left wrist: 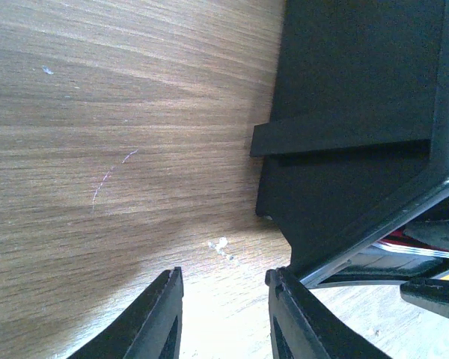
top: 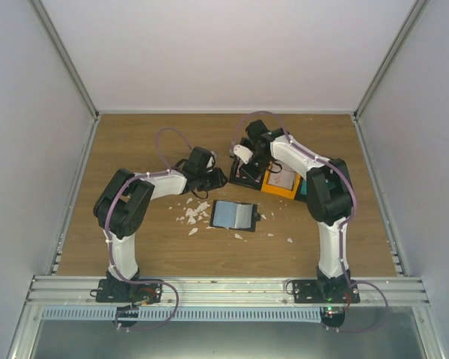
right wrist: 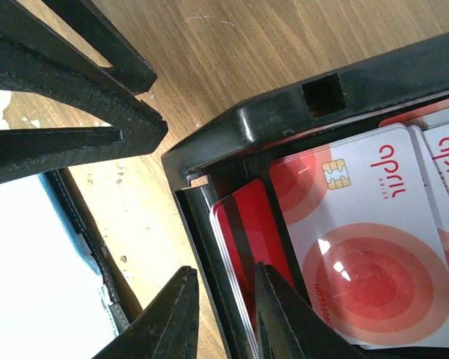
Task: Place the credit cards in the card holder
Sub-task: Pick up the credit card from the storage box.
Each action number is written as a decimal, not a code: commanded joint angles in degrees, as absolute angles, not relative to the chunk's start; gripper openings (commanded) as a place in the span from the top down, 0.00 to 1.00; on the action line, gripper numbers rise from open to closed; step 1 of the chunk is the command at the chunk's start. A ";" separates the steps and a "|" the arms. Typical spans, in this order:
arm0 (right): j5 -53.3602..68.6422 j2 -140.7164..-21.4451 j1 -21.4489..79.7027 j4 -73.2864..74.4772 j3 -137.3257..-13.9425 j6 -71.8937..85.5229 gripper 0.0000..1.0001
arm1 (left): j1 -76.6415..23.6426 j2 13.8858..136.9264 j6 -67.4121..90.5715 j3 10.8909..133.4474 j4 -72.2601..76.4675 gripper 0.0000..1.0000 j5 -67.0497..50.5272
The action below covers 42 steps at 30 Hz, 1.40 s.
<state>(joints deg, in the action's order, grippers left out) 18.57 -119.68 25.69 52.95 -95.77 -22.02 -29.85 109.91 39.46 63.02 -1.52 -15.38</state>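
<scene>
Step in hand, as I read it: pull a card out of the black bin (right wrist: pixel 232 127). It sits in the far half of the table (left wrist: pixel 97 112), right of centre, with the yellow bin (top: pixel 284 193) just beside it toward the right edge.

The credit cards (right wrist: pixel 359 247) are in the black bin. Red-and-white ones lie flat, face up, and a red stack leans on edge against the bin wall. I see none in the card holder (top: pixel 233 215). It lies open and flat mid-table, closer to the near edge than the bin, with white crumbs (top: pixel 192 213) just left of it.

On the right gripper (right wrist: pixel 224 278) the jaws are apart. One finger is outside the bin wall and the other is over the on-edge stack, so wall and cards both sit in the gap. No bite on anything that I can see.

On the left gripper (left wrist: pixel 223 277) the jaws are apart with nothing between them. It is low over the table, just beside the bin's corner; I can't tell if it touches.

How I'd do it:
- Shift the right gripper inward so both fingers clear the wall. Otherwise I clamp bin plus cards and drag the lot.
- Take one card by its top edge, not the whole stack.
- The cards look thin and slick, so pinch square and deep enough.
- Brace the left finger against the bin corner to stop it sliding.

Risks: the bin tips, or two cards come out together.
</scene>
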 commanded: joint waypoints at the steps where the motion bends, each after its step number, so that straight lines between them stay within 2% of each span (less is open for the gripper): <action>1: 20.26 -118.27 25.14 53.87 -95.37 -21.03 0.77 | -29.44 109.44 39.11 62.67 -0.16 0.66 -14.85; 2: 19.97 -118.39 25.14 53.61 -95.36 -20.87 0.77 | -29.44 109.50 39.09 62.67 -0.13 0.66 -14.82; 8: 17.47 -119.66 25.21 52.38 -96.33 -20.21 0.62 | -29.41 109.48 39.08 62.75 -0.15 0.66 -14.85; 14: 17.09 -123.73 25.64 52.78 -97.38 -20.44 0.59 | -29.44 109.52 39.08 62.92 -0.13 0.66 -14.95; 20: 18.21 -122.64 25.67 52.84 -97.38 -20.73 0.70 | -29.39 109.33 39.11 62.89 -0.10 0.66 -15.15; 27: 18.34 -118.68 25.50 52.33 -96.79 -20.43 0.76 | -29.39 109.14 39.13 62.84 -0.12 0.66 -15.13; 33: 17.89 -117.99 25.30 51.95 -96.43 -20.02 0.99 | -29.40 108.81 39.20 62.66 -0.17 0.66 -15.21; 42: 12.83 -116.50 24.81 48.74 -96.89 -17.44 0.99 | -29.44 107.03 39.30 61.57 2.57 0.65 -15.64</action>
<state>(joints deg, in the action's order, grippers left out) 16.47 -119.44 25.17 50.89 -96.49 -19.46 -29.82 109.86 39.46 62.96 -1.34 -15.44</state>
